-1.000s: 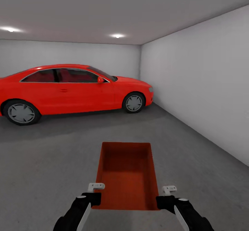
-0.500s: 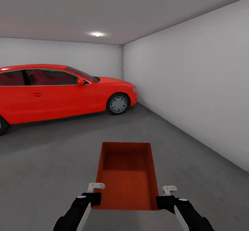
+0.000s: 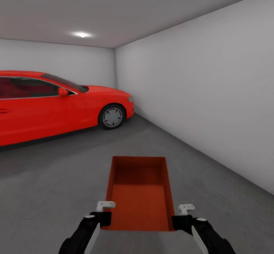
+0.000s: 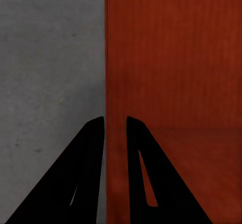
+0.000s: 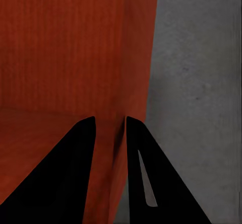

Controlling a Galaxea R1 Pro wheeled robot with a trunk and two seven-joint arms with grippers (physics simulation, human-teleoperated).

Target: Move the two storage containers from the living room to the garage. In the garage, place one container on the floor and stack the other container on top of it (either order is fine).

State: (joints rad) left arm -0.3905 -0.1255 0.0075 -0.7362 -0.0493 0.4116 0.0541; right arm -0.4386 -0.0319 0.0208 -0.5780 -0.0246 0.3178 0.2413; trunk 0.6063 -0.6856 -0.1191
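Both arms reach forward and low from the trunk, black forearms angled inward toward the near corners of one red-orange storage container [image 3: 139, 193]. Left gripper [image 3: 103, 216] sits at the container's near left corner; in the left wrist view its two black fingers [image 4: 85, 173] are nearly closed, one outside the left wall and one inside, pinching that thin wall between them. Right gripper [image 3: 182, 220] sits at the near right corner; in the right wrist view its fingers [image 5: 65, 173] likewise straddle and clamp the right wall, with only a narrow gap between them. The container is open side up, long axis pointing away from the robot, held level above the dark grey concrete floor [image 3: 45, 193]; no contact with the floor can be confirmed. Beyond the container's far edge the floor runs open to the side wall. A red car [image 3: 49, 103] stands well left of and beyond the container. The pale grey side wall [image 3: 213, 94] runs along the container's right, apart from it.
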